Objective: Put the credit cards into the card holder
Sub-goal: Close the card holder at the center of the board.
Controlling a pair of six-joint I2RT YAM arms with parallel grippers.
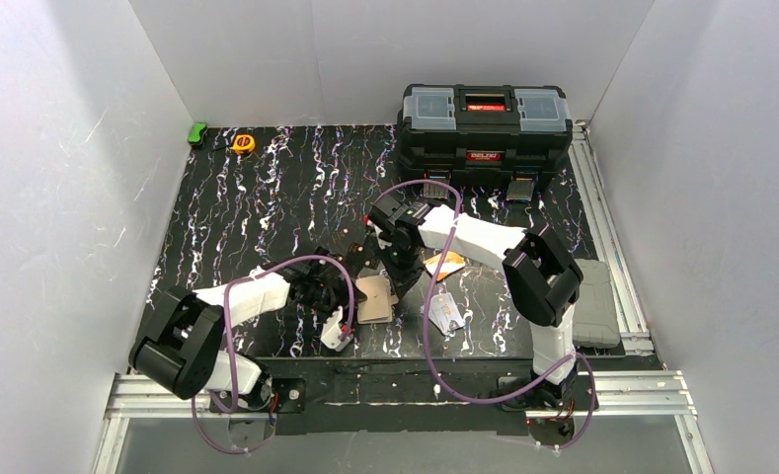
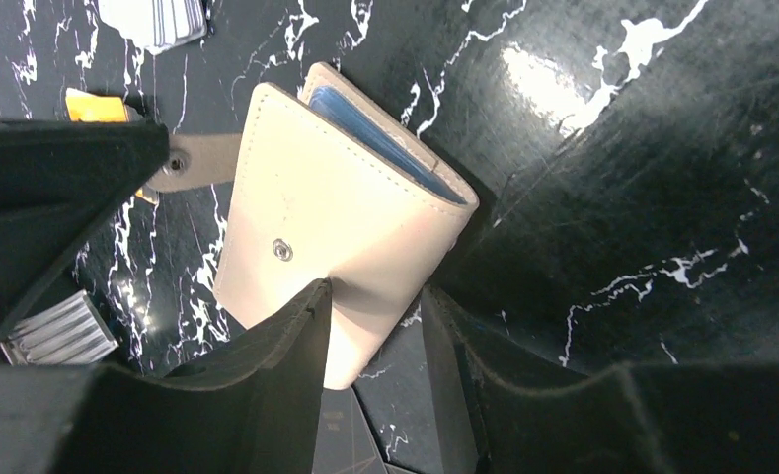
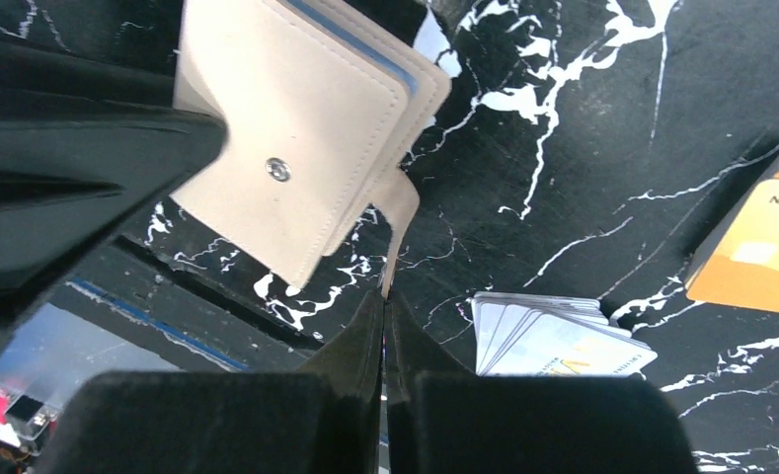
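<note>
The cream card holder (image 1: 375, 296) lies partly open at the table's near middle. It is blue inside. My left gripper (image 2: 375, 296) is closed on the holder's (image 2: 336, 217) near corner. My right gripper (image 3: 385, 296) is shut on the holder's thin snap tab (image 3: 397, 212) and pulls it away from the holder (image 3: 286, 128). A fanned stack of silver-white cards (image 3: 553, 341) lies to the right of it. An orange-yellow card (image 3: 760, 257) lies further right. Both also show in the top view, the silver cards (image 1: 446, 312) and the orange card (image 1: 444, 263).
A big black toolbox (image 1: 484, 123) stands at the back right. A yellow tape measure (image 1: 244, 143) and a green object (image 1: 198, 132) sit at the back left. A grey flat case (image 1: 592, 301) lies at the right edge by the metal rail.
</note>
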